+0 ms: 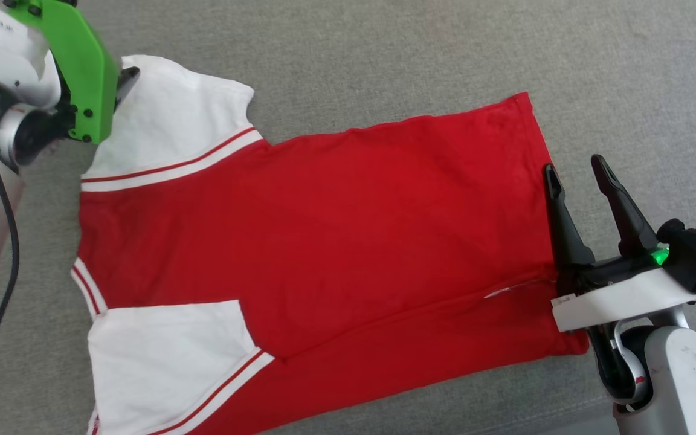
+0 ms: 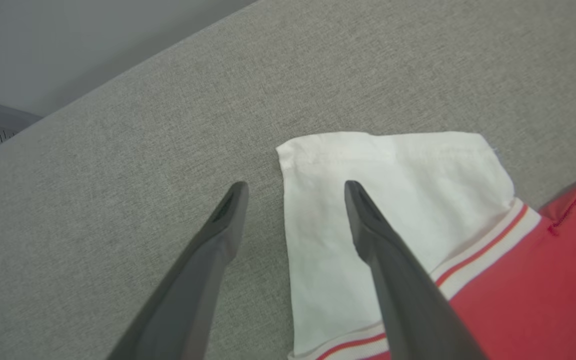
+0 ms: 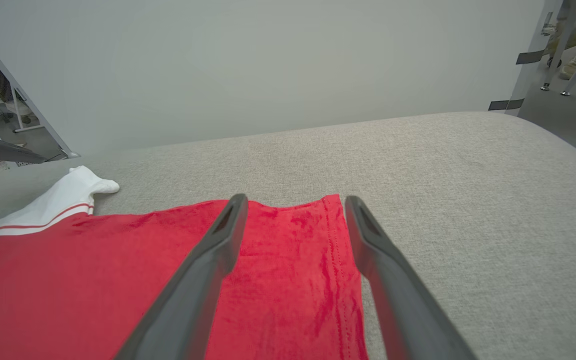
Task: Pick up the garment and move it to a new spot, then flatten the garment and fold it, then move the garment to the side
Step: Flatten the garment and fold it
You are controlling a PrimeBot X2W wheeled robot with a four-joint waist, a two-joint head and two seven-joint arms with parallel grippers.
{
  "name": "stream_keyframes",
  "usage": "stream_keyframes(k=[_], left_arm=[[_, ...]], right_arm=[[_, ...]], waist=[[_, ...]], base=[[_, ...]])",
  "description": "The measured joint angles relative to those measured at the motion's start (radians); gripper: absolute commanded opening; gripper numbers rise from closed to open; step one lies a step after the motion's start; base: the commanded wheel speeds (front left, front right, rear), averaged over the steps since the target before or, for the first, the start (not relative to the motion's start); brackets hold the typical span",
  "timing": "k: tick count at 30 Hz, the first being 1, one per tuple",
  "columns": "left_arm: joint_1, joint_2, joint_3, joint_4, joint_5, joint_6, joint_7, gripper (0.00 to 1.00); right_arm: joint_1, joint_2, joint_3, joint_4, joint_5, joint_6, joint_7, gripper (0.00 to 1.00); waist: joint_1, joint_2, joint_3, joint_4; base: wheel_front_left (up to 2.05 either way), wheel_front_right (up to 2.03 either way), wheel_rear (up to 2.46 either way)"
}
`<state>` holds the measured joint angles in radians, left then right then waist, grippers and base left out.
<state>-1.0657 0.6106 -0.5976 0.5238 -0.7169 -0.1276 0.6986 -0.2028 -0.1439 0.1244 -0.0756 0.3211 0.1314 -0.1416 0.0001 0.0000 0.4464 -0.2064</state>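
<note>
The garment [image 1: 324,229] is lying spread flat on the gray surface [image 1: 384,54], plain red side up, with its white sleeves to the left and its hem [image 1: 542,211] to the right. The left pincer [image 2: 295,187] is standing released at the far-left sleeve [image 2: 393,200]. It is straddling the sleeve's outer edge, one finger over white cloth and the other over bare surface. The right pincer [image 1: 574,166] is standing released at the hem on the right. In the right wrist view one finger is lying over red cloth and the other just past the stitched edge. Whether either pincer is touching the cloth cannot be told.
</note>
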Motion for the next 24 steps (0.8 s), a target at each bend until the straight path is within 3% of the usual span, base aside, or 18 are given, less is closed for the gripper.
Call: stream_keyframes(k=[6,17,18,19,24], left_arm=[[-0.064,-0.005,-0.007,0.122,-0.032,0.005,0.073,1.0],[-0.116,-0.015,-0.015,0.209,-0.033,0.012,0.069,1.0],[-0.117,-0.016,-0.015,0.212,-0.035,0.012,0.072,0.41],[-0.118,-0.016,-0.016,0.212,-0.043,0.01,0.074,0.0],[-0.118,-0.029,-0.019,0.215,-0.073,0.007,0.078,0.0]], right_arm=[[-0.022,-0.001,0.036,0.004,0.01,0.0,-0.004,1.0],[-0.044,-0.017,0.065,0.004,0.036,0.0,-0.002,1.0],[-0.044,-0.018,0.065,0.004,0.036,0.0,-0.002,1.0],[-0.045,-0.02,0.065,0.005,0.036,0.0,-0.003,1.0],[-0.047,-0.021,0.063,0.011,0.039,0.0,-0.003,1.0]], waist=[[0.0,0.0,0.052,-0.037],[0.0,0.0,0.094,-0.065],[-0.0001,0.0,0.095,-0.064],[-0.0001,0.0,0.095,-0.063],[-0.0001,0.0,0.091,-0.055]], base=[[0.0,0.0,0.0],[0.0,0.0,0.0],[0.0,0.0,0.0],[0.0,0.0,0.0],[0.0,0.0,0.0]])
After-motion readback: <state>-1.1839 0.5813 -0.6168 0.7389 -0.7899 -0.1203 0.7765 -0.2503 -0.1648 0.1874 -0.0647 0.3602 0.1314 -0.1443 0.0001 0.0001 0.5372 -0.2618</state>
